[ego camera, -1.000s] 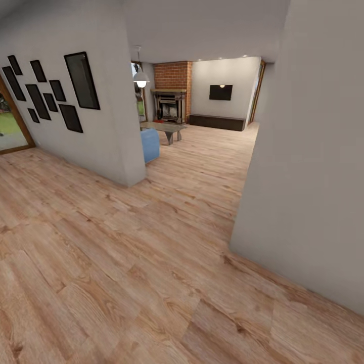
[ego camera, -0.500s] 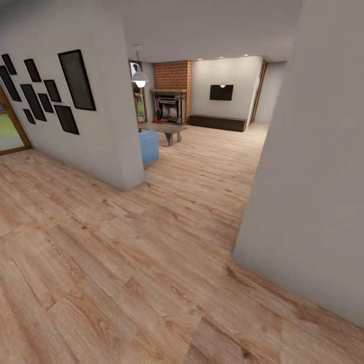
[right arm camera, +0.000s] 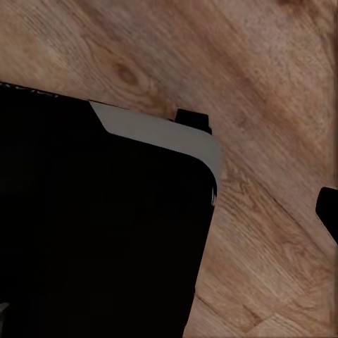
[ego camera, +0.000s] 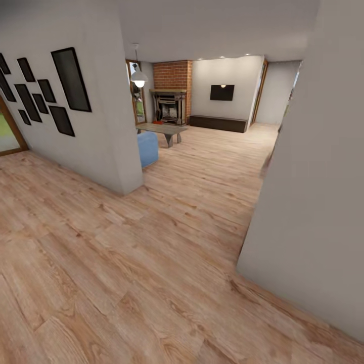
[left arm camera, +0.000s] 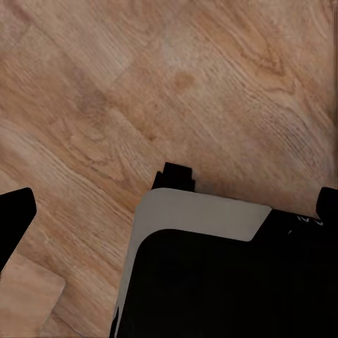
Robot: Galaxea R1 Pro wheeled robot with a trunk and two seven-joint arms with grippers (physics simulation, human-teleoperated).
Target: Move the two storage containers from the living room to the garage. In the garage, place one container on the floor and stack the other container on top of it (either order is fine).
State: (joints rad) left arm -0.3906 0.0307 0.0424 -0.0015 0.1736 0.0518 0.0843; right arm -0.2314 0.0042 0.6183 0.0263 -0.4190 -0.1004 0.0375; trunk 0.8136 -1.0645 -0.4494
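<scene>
At the far left of the head view, a group of black picture frames (ego camera: 45,93) hangs on a grey wall (ego camera: 108,126). To the right of the wall's corner stands a blue seat (ego camera: 148,147), then a low table (ego camera: 163,130). Behind them, far away, is the living room with the brick chimney (ego camera: 173,75), the dark fireplace (ego camera: 170,107) and the long low cabinet (ego camera: 217,123). A second wall (ego camera: 313,192) closes the near right.

The two storage containers cannot be made out from here; probably they wait in that far room. From the task, such bins should be light and stiff, with smooth walls, so a grasp over one low rim seems best.

Both wrist views look down on the wood plank floor (left arm camera: 105,84) and the robot's dark base (left arm camera: 225,282). Whether the grippers are open or closed cannot be told.
</scene>
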